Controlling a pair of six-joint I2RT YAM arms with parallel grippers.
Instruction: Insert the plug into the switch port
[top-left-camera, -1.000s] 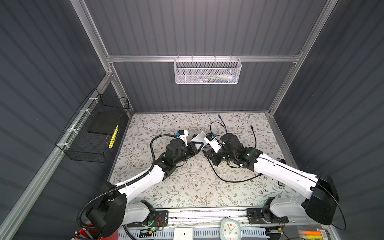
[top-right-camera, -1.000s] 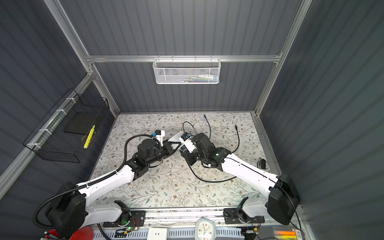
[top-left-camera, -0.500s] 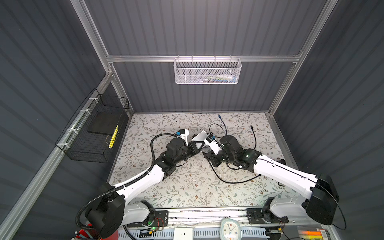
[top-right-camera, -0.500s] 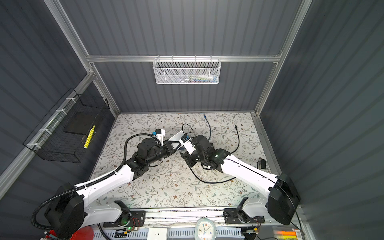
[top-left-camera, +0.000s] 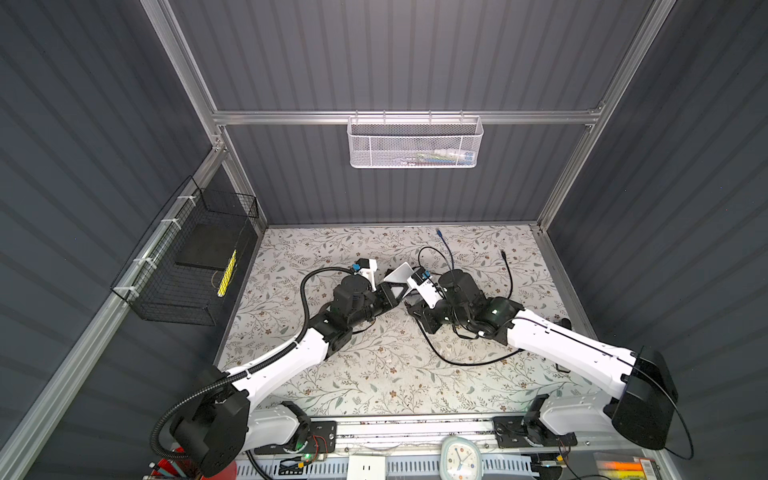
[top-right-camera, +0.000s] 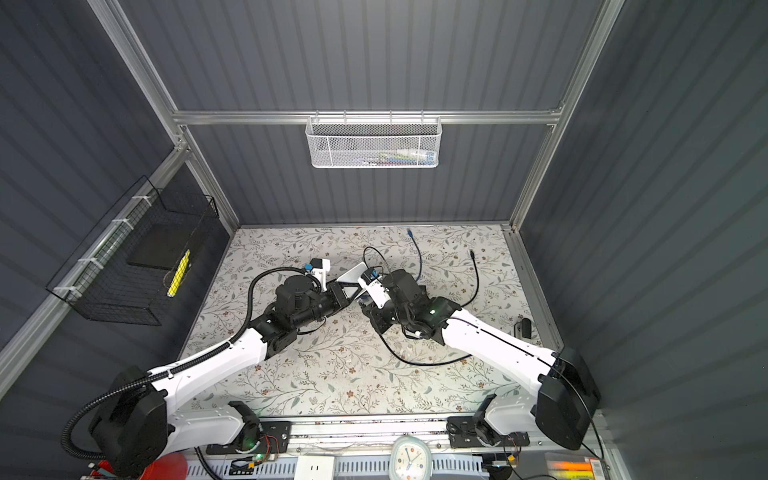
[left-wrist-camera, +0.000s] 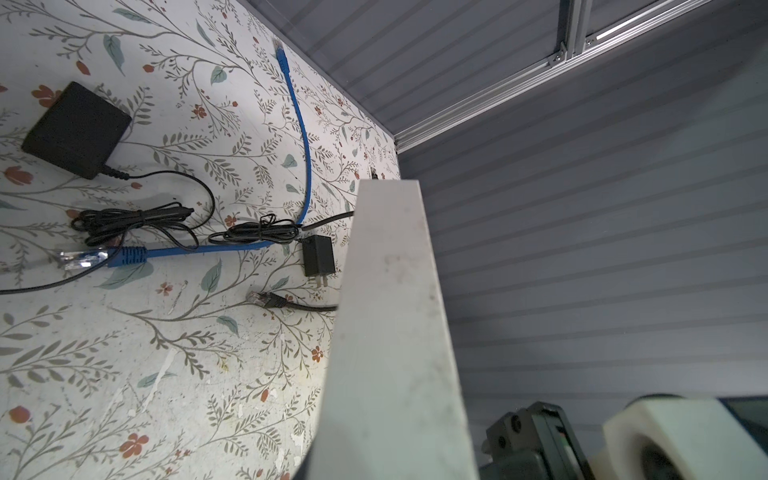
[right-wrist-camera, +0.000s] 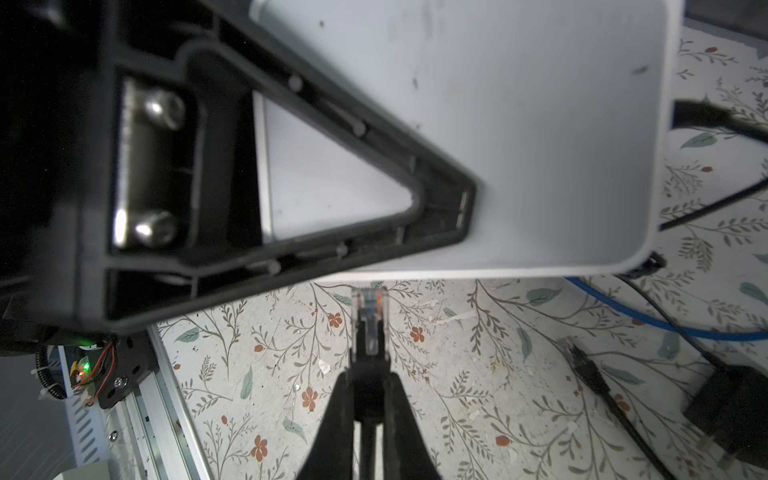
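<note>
My left gripper (top-left-camera: 391, 293) is shut on the switch (top-left-camera: 400, 274), a flat white box held tilted above the floral mat in both top views. In the left wrist view the switch (left-wrist-camera: 390, 332) fills the middle and hides the jaws. In the right wrist view the left gripper's black triangular finger (right-wrist-camera: 332, 208) lies across the switch (right-wrist-camera: 519, 145). My right gripper (right-wrist-camera: 370, 378) is shut on the plug (right-wrist-camera: 369, 316), a clear connector on a black cable. The plug's tip meets the switch's near edge. The port itself is hidden.
On the mat behind the switch lie a blue network cable (left-wrist-camera: 305, 137), a black power brick (left-wrist-camera: 77, 129), a small black adapter (left-wrist-camera: 318, 255) and a second black-cabled connector (left-wrist-camera: 266, 299). A white mesh basket (top-left-camera: 415, 141) hangs on the back wall, a black wire basket (top-left-camera: 191, 257) on the left wall.
My right gripper has stayed about where it was with the plug in it. The left arm holds about still.
</note>
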